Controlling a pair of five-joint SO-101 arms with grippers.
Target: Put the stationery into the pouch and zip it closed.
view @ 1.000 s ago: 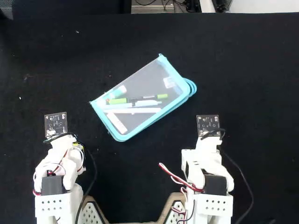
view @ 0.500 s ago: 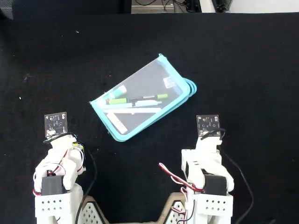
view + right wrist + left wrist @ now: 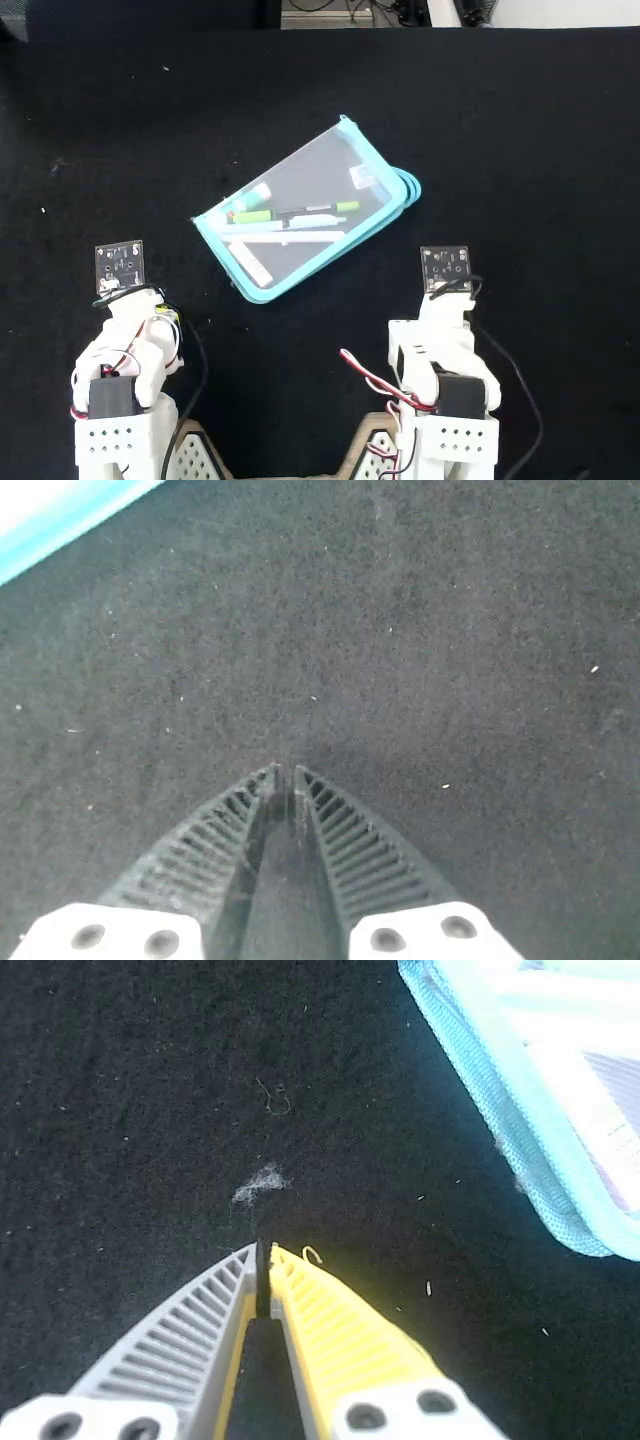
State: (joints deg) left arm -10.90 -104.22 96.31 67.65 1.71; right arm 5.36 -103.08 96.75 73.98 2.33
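Black cloth-covered tabletop (image 3: 520, 120) carries a teal-edged pouch (image 3: 320, 165) lying flat, with pens and other stationery (image 3: 290, 215) visible inside it through its clear face. Both arms sit folded, apart from the pouch; the left pincer (image 3: 262, 1255) and right pincer (image 3: 287, 775) are each pressed together and empty. The pouch looks light, soft and apt to slide, so its fabric rim or zip pull seems the best hold.

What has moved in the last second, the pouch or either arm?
Nothing visibly changed. The pouch lies where it was on the table, with the stationery showing through its clear side. The left gripper and right gripper stay shut and empty, short of the pouch.
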